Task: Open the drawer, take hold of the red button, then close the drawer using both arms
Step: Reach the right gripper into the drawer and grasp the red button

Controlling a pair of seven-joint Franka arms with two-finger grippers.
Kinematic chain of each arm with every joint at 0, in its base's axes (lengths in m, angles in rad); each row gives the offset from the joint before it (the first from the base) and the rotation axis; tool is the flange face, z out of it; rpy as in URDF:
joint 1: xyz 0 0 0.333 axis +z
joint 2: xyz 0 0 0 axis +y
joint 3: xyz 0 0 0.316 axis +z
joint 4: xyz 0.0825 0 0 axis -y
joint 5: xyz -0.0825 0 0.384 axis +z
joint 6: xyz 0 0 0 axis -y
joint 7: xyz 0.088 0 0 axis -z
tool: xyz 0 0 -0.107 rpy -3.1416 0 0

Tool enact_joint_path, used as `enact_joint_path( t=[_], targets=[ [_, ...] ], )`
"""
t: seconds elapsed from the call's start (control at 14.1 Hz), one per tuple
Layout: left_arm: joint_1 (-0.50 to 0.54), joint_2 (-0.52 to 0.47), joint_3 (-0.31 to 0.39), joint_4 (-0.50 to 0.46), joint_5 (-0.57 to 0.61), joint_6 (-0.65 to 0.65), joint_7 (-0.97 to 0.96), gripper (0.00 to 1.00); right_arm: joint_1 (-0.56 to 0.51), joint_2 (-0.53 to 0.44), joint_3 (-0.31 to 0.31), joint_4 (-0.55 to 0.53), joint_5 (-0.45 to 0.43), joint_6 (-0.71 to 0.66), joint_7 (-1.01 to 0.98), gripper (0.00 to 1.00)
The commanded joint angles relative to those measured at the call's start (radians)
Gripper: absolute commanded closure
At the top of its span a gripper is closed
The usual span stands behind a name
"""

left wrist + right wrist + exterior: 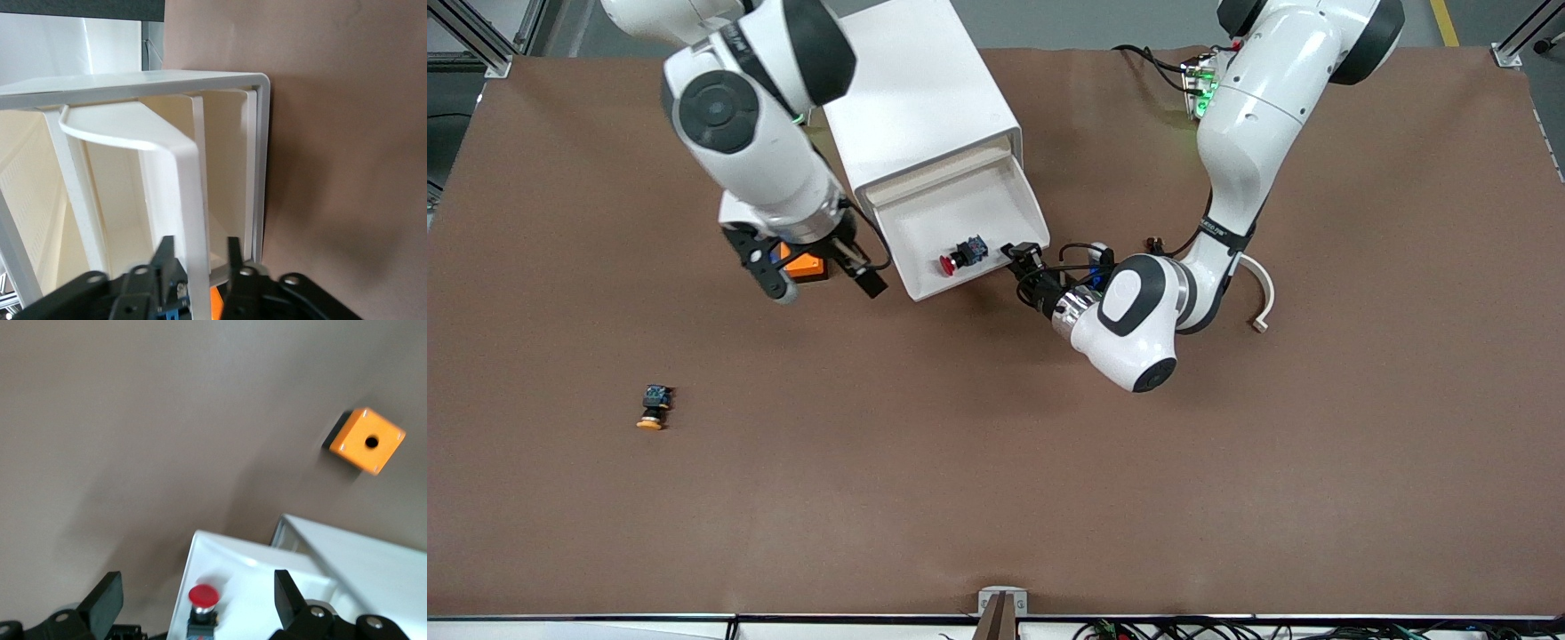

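The button (959,256), likely light, hard and slick-capped, lies in the open drawer (925,218) just above frame centre; its black body looks the best place to pinch. The right gripper (823,280) gapes wide over the orange box (805,264); the left gripper (200,257) stands narrowly parted around the drawer handle (190,180)

The right arm comes from the upper left of the front frame; the right gripper (818,277) hangs with its fingers spread wide. The left arm bends low at centre right; the left gripper (1024,258) has its fingers slightly parted.
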Motion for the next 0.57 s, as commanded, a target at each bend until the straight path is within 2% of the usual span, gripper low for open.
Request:
enact_joint_path(
  t=[0.0, 0.28, 0.5],
  targets=[
    [0.018, 0.004, 0.009, 0.041, 0.008, -0.005, 0.004, 0.00, 0.066, 0.040, -0.011, -0.002, -0.038, 0.047, 0.116, 0.00],
    [0.062, 0.004, 0.038, 0.122, 0.057, -0.012, 0.022, 0.00, 0.140, 0.091, -0.011, -0.027, -0.086, 0.128, 0.260, 0.00],
    [0.097, -0.005, 0.047, 0.147, 0.096, -0.015, 0.160, 0.00, 0.192, 0.102, -0.011, -0.079, -0.097, 0.197, 0.344, 0.00]
  ],
)
